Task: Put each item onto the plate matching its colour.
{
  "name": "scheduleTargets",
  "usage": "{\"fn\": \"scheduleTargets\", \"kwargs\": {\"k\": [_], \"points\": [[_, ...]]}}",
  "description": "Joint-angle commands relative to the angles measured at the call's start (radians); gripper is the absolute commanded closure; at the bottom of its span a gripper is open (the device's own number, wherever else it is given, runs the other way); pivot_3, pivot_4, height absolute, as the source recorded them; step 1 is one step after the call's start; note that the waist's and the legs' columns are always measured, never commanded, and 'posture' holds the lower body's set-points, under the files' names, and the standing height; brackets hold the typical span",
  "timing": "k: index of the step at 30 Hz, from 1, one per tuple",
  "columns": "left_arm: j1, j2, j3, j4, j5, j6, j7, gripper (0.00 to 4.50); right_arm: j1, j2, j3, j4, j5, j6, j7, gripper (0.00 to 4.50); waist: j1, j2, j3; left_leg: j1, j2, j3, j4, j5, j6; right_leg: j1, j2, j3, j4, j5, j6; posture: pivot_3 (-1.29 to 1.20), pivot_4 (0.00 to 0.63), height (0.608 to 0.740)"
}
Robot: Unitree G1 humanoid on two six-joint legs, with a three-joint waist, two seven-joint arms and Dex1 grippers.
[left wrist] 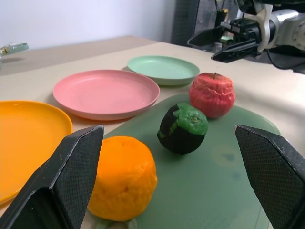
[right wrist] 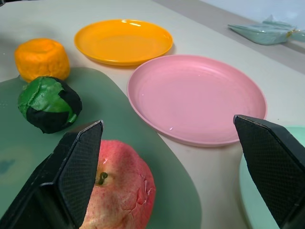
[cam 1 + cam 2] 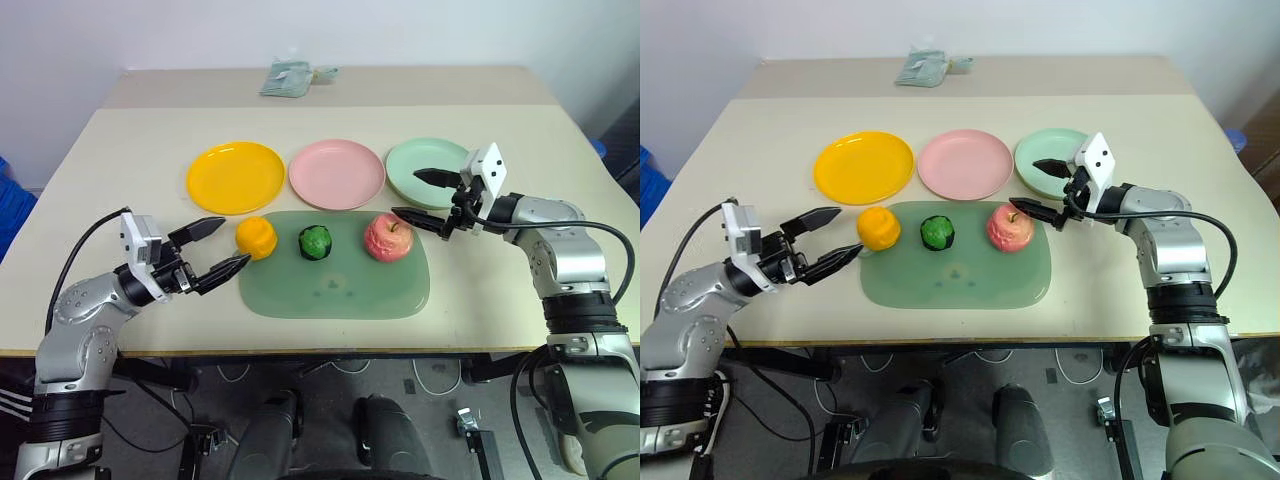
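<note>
Three items sit in a row along the far edge of a translucent green mat [image 3: 335,285]: a yellow-orange pepper [image 3: 256,237] at the left, a dark green vegetable [image 3: 316,242] in the middle, a pink-red apple [image 3: 388,237] at the right. Behind the mat stand a yellow plate [image 3: 236,177], a pink plate [image 3: 337,173] and a mint green plate [image 3: 425,170], all bare. My left gripper [image 3: 223,246] is open, just left of the pepper and pointing at it. My right gripper [image 3: 424,198] is open, just right of the apple, over the mint plate's near edge.
A folded pale green packet [image 3: 290,78] lies at the table's far edge. The table's front edge [image 3: 330,352] runs just below the mat. Bare tabletop lies on both sides of the mat.
</note>
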Motion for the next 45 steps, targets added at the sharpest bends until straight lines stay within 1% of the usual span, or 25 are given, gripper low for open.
{"fn": "scheduleTargets", "kwargs": {"k": [1, 5, 10, 14, 17, 20, 24, 26, 30, 33, 39, 45], "points": [[-0.012, 0.007, 0.007, 0.001, 0.005, -0.024, -0.008, 0.00, -0.001, -0.003, -0.011, -0.052, 0.004, -0.017, -0.001, 0.03, 0.000, 0.000, 0.000, 0.000, 0.000, 0.000, 0.000, 0.000, 0.000, 0.000, 0.000, 0.000, 0.000, 0.000, 0.000, 0.00, 0.150, 0.740], [-0.031, 0.012, 0.004, 0.001, 0.001, -0.013, -0.012, 0.00, 0.020, -0.006, -0.019, -0.066, 0.008, -0.008, -0.011, 0.03, 0.001, 0.000, 0.000, 0.000, 0.000, 0.000, 0.000, 0.000, 0.000, 0.000, 0.000, 0.000, 0.000, 0.000, 0.000, 0.00, 0.150, 0.740], [-0.068, 0.030, 0.013, 0.013, -0.021, 0.018, -0.034, 0.00, 0.060, 0.005, -0.043, -0.142, 0.048, 0.020, -0.033, 0.03, 0.001, 0.000, 0.000, 0.000, 0.000, 0.000, 0.000, 0.000, 0.000, 0.000, 0.000, 0.000, 0.000, 0.000, 0.000, 0.00, 0.150, 0.740], [-0.089, 0.059, 0.017, 0.049, -0.012, 0.022, -0.063, 0.00, 0.052, 0.022, -0.078, -0.226, 0.173, 0.133, -0.012, 0.03, -0.001, 0.000, 0.000, 0.000, 0.000, 0.000, 0.000, 0.000, 0.000, 0.000, 0.000, 0.000, 0.000, 0.000, 0.000, 0.00, 0.150, 0.740], [-0.134, 0.045, 0.013, 0.084, -0.005, 0.015, -0.043, 0.00, 0.063, 0.017, -0.096, -0.297, 0.262, 0.207, 0.016, 0.03, 0.000, 0.000, 0.000, 0.000, 0.000, 0.000, 0.000, 0.000, 0.000, 0.000, 0.000, 0.000, 0.000, 0.000, 0.000, 0.00, 0.150, 0.740], [-0.164, 0.046, 0.015, 0.129, 0.003, 0.007, -0.050, 0.00, 0.107, 0.017, -0.069, -0.385, 0.298, 0.249, 0.031, 0.03, 0.003, 0.000, 0.000, 0.000, 0.000, 0.000, 0.000, 0.000, 0.000, 0.000, 0.000, 0.000, 0.000, 0.000, 0.000, 0.00, 0.150, 0.740], [-0.200, 0.051, -0.007, 0.174, 0.034, 0.004, -0.051, 0.00, 0.160, 0.006, -0.042, -0.478, 0.304, 0.271, 0.036, 0.03, 0.002, -0.001, 0.000, 0.000, 0.000, 0.000, 0.000, 0.000, 0.000, 0.000, 0.000, 0.000, 0.000, 0.000, 0.000, 0.00, 0.150, 0.740], [-0.213, 0.062, -0.007, 0.227, 0.059, -0.025, -0.071, 0.00, 0.176, 0.009, -0.044, -0.517, 0.322, 0.300, 0.020, 0.03, 0.002, -0.001, 0.000, 0.000, 0.000, 0.000, 0.000, 0.000, 0.000, 0.000, 0.000, 0.000, 0.000, 0.000, 0.000, 0.00, 0.150, 0.740], [-0.257, 0.063, -0.028, 0.283, 0.049, 0.019, -0.099, 0.00, 0.208, -0.026, -0.046, -0.586, 0.355, 0.347, 0.039, 0.03, 0.002, -0.001, 0.000, 0.000, 0.000, 0.000, 0.000, 0.000, 0.000, 0.000, 0.000, 0.000, 0.000, 0.000, 0.000, 0.00, 0.150, 0.740], [-0.288, 0.056, -0.059, 0.335, 0.059, 0.040, -0.138, 0.00, 0.195, -0.029, -0.045, -0.604, 0.364, 0.357, 0.025, 0.03, 0.002, -0.001, 0.000, 0.000, 0.000, 0.000, 0.000, 0.000, 0.000, 0.000, 0.000, 0.000, 0.000, 0.000, 0.000, 0.00, 0.150, 0.740], [-0.358, 0.021, -0.117, 0.456, 0.115, 0.013, -0.176, 0.00, 0.189, -0.018, -0.040, -0.607, 0.355, 0.348, 0.004, 0.03, 0.002, -0.001, 0.000, 0.000, 0.000, 0.000, 0.000, 0.000, 0.000, 0.000, 0.000, 0.000, 0.000, 0.000, 0.000, 0.00, 0.150, 0.740], [-0.413, -0.018, -0.151, 0.569, 0.198, -0.091, -0.168, 0.00, 0.200, 0.007, -0.024, -0.623, 0.343, 0.337, -0.036, 0.03, 0.002, -0.001, 0.000, 0.000, 0.000, 0.000, 0.001, 0.000, 0.000, 0.000, 0.000, 0.000, 0.000, 0.000, 0.000, 0.00, 0.150, 0.740]]}}
